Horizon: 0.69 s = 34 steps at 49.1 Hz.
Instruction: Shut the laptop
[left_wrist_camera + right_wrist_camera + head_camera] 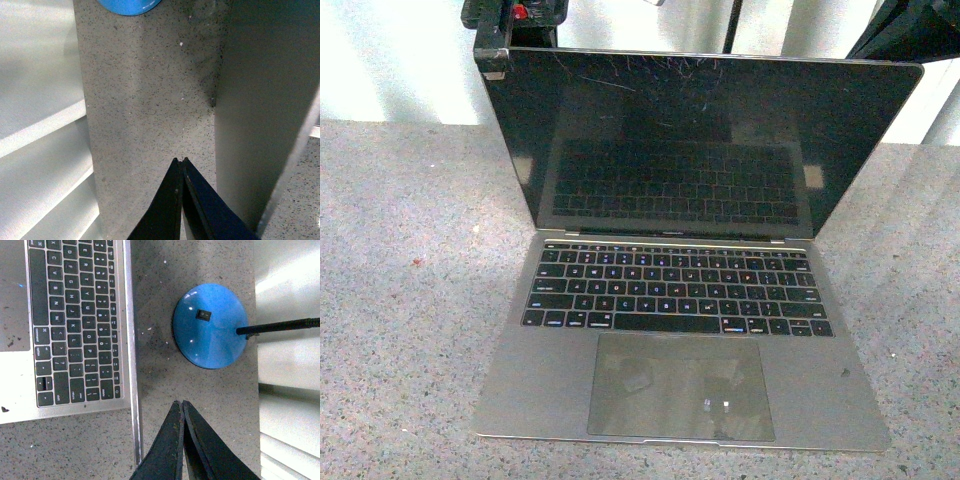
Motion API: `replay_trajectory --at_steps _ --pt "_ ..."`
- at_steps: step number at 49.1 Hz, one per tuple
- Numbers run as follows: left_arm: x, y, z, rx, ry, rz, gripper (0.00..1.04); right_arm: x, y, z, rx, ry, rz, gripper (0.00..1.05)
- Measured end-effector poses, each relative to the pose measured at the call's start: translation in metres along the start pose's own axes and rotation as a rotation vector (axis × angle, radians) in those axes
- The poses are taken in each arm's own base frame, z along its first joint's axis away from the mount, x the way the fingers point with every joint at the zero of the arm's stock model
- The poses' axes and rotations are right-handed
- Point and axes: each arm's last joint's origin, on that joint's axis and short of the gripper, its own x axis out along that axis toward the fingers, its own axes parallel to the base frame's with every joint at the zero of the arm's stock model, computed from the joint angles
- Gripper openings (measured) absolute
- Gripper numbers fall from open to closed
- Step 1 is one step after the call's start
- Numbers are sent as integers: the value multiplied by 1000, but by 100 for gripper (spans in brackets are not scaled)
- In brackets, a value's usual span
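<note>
The laptop [680, 300] stands open on the speckled counter, its black scratched screen [700, 140] upright and facing me, with black keys and a large trackpad [680, 385]. My left gripper [492, 45] is shut and empty behind the lid's top left corner. In the left wrist view its tips [181, 161] sit just beside the plain silver back of the lid [265, 100]. My right gripper [181, 404] is shut and empty above the counter behind the laptop's right side, next to the lid's thin edge [132, 340] and the keyboard [75, 315].
A blue round lamp base [210, 325] with a black rod [280, 327] stands on the counter behind the laptop; it also shows in the left wrist view [129, 5]. A white panelled wall [40, 100] runs along the back of the counter [410, 300].
</note>
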Motion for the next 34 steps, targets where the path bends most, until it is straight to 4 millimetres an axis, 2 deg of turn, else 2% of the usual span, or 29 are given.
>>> replay_trajectory --at_steps 16,34 --pt "-8 -7 1 15 -18 -3 4 -5 14 11 4 -25 -19 3" --pt "-7 -26 8 56 -36 -25 4 -4 41 19 4 -30 32 3"
